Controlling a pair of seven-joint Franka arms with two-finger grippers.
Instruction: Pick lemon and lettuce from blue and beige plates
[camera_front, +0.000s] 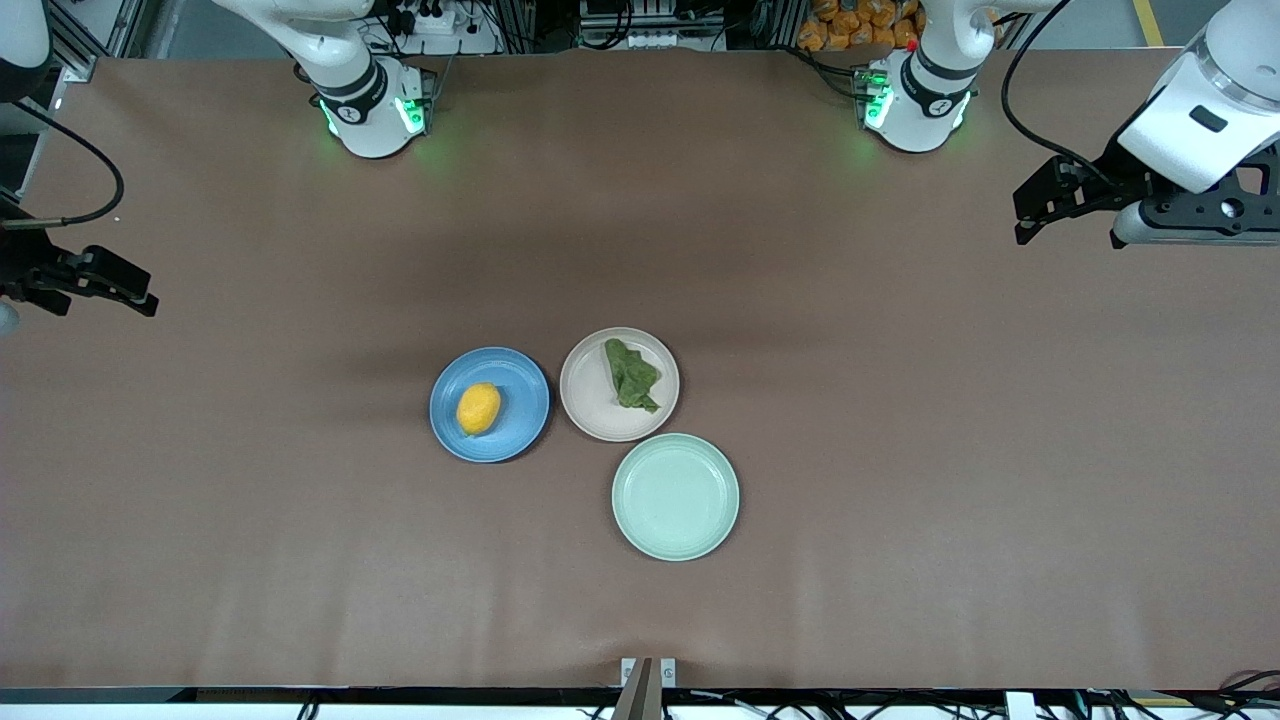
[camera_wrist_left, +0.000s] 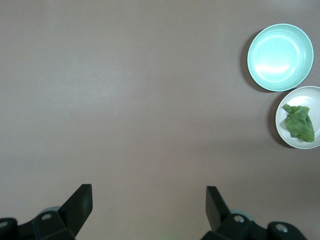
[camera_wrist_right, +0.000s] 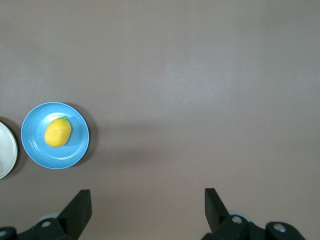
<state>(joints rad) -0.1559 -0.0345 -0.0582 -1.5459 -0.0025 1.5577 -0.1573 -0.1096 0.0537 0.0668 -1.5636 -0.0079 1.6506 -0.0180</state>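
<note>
Nearest the camera we see the mint plate (camera_front: 675, 497), bare and no part of the job. Just farther than it sits the beige plate (camera_front: 619, 384) with the lettuce (camera_front: 632, 374), dark, crumpled, elongated. Beside that, toward the right arm's end, the blue plate (camera_front: 489, 404) carries the lemon (camera_front: 479, 408), oval and smooth. We judge the lemon may roll from a pinch, and the thin leaf may slip or drag its plate. Left gripper (camera_front: 1030, 215) and right gripper (camera_front: 140, 297) wait over bare table at their ends, jaws spread, empty.
</note>
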